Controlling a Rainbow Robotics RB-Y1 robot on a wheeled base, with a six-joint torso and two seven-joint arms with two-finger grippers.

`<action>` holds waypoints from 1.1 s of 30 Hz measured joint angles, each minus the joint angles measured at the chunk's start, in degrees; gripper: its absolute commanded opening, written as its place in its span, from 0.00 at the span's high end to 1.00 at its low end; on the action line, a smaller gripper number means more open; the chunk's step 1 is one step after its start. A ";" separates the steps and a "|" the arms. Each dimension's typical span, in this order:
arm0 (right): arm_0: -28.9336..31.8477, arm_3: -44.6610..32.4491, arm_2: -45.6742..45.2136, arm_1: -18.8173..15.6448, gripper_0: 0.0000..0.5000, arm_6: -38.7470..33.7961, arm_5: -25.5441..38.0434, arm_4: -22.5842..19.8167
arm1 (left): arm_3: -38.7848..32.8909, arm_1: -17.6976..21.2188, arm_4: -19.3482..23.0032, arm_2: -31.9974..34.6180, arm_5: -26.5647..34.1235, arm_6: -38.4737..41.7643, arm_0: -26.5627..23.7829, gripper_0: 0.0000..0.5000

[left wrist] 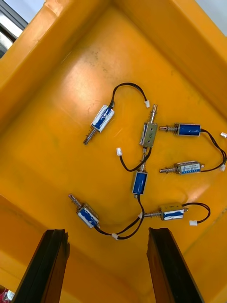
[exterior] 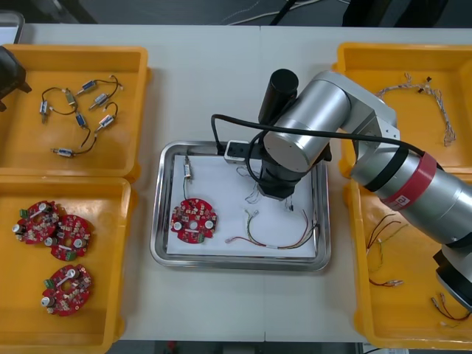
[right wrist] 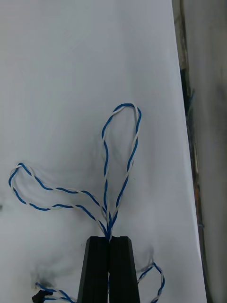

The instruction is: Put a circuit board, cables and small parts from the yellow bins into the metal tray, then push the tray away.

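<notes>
The metal tray (exterior: 236, 263), white inside, holds a round red circuit board (exterior: 193, 219), a small metal part (exterior: 187, 170) and a red and yellow cable (exterior: 274, 239). My right gripper (right wrist: 109, 238) hangs low over the tray's white floor (right wrist: 71, 71), shut on a twisted blue and white cable (right wrist: 120, 142) whose loops spread ahead of the fingers and lie on the white. In the front view this gripper (exterior: 276, 198) is over the tray's right half. My left gripper (left wrist: 108, 232) stands open above several small metal parts (left wrist: 144, 156) in the far left bin (exterior: 22, 147).
The near left bin (exterior: 103, 221) holds three red circuit boards (exterior: 63, 258). Another blue and white cable (exterior: 420, 92) lies in the far right bin (exterior: 354, 66). Red and yellow cables (exterior: 383, 240) lie in the near right bin (exterior: 369, 310). My right arm reaches in across both right bins.
</notes>
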 measured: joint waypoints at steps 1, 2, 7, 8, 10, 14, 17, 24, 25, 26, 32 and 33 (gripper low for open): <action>0.00 0.16 0.00 0.16 0.97 0.01 -0.01 0.00 | 0.00 -0.08 -0.29 0.00 -0.43 0.00 0.00 0.00; 0.00 0.30 0.00 0.27 0.95 0.03 -0.02 0.00 | 0.03 -0.20 -0.75 0.00 -1.09 0.00 0.01 0.00; 0.00 0.43 0.00 0.36 0.21 0.61 -0.04 0.00 | 0.77 -2.07 -4.99 0.39 -4.33 0.00 0.27 0.00; 0.01 0.43 0.00 0.37 0.15 0.97 -0.07 0.00 | 0.92 -2.61 -5.76 0.81 -4.99 0.00 0.47 0.00; 0.01 0.44 0.00 0.37 0.00 1.41 -0.10 -0.01 | 1.16 -3.76 -6.58 2.08 -5.97 0.00 0.93 0.00; 0.01 0.44 0.00 0.37 0.00 1.41 -0.12 -0.45 | 2.37 -5.48 -8.06 4.23 -6.47 0.07 1.21 0.00; 0.01 0.45 -0.01 0.37 0.00 1.41 -0.14 -1.40 | 2.99 -6.36 -10.52 4.29 -6.53 0.45 1.21 0.00; 0.01 0.44 -0.36 0.37 0.00 1.41 -0.11 -1.86 | 3.92 -8.19 -12.10 4.26 -6.66 10.70 1.79 0.00; 0.01 0.41 -0.58 0.37 0.00 1.41 -0.07 -1.94 | 3.95 -8.38 -12.10 4.20 -6.66 13.60 2.07 0.00; 0.01 0.35 -0.86 0.37 0.00 1.41 0.06 -1.98 | 3.97 -8.52 -12.10 4.14 -6.66 16.67 2.35 0.00; 0.02 -2.47 -4.00 0.37 0.00 1.41 4.78 -2.00 | 4.03 -9.11 -12.00 3.56 -6.67 28.96 4.34 0.00; 0.03 -3.22 -4.72 0.37 0.00 1.41 5.71 -2.00 | 4.04 -9.15 -11.90 3.49 -6.67 28.94 4.70 0.00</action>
